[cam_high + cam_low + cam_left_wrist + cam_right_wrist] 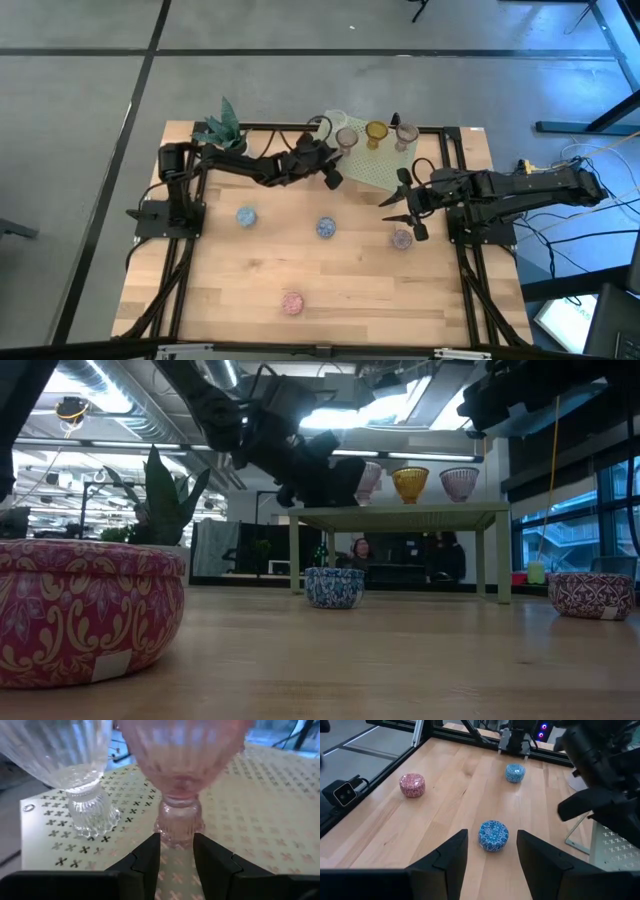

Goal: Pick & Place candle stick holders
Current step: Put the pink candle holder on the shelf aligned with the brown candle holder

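A pink glass candle stick holder (182, 775) is seen standing upright on the green rack (385, 165), beside a clear one (75, 775). Just short of its stem is the left gripper (176, 851), whose fingers stand partly apart. An amber holder (375, 131) and another pale one (405, 134) are set farther along the rack. The left gripper appears to be reaching for the glass; next, the fingers would be brought around it without tipping the stem. The right gripper (491, 851), partly open and empty, is held near the rack, facing a blue patterned holder (493, 835). Others are scattered across the wooden table (350, 290). A lit room lies beyond.
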You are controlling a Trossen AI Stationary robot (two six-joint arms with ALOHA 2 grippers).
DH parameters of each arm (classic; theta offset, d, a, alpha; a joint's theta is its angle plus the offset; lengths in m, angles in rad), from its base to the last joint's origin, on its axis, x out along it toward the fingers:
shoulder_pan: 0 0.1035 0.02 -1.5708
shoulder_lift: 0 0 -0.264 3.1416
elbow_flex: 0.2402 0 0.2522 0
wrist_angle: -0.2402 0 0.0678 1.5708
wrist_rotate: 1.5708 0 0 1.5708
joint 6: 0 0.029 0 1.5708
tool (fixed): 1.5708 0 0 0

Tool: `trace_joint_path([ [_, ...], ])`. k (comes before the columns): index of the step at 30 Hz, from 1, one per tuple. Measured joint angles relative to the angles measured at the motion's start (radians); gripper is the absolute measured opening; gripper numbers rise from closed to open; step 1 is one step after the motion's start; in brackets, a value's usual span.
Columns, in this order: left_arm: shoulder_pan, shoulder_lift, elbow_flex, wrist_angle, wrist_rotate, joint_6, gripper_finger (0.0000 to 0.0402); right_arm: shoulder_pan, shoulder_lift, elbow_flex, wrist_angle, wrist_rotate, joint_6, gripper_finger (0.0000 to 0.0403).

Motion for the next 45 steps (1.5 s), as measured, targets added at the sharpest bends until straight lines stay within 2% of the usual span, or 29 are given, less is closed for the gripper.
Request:
trace_joint_path([
  [3,0.02,0.001,0.0,0.031,0.03,-0.029,0.0113,0.0,0.0,0.0,0.0,0.0,0.0,0.0173],
  [13,0.023,0.01,-0.001,0.118,0.037,-0.039,0.0113,0.0,0.0,0.0,0.0,0.0,-0.003,0.0173],
  [21,0.018,0.01,0.0,0.113,0.037,-0.05,0.0113,0.0,0.0,0.0,0.023,0.0,-0.011,0.0173],
  [36,0.003,0.01,0.0,0.112,-0.02,-0.047,0.0113,-0.001,-0.001,0.0,0.066,0.001,-0.049,0.0173],
  [38,0.01,0.012,0.0,0.121,-0.012,-0.048,0.0113,-0.004,-0.001,0.0,0.066,0.021,-0.049,0.0173],
  [41,0.011,0.035,0.001,0.182,-0.01,-0.047,0.0113,-0.016,-0.001,0.0,0.066,0.106,-0.047,0.0173],
  [45,0.011,0.097,0.054,0.209,0.015,-0.031,0.0113,-0.04,-0.001,0.0,0.045,0.165,-0.008,0.0173],
])
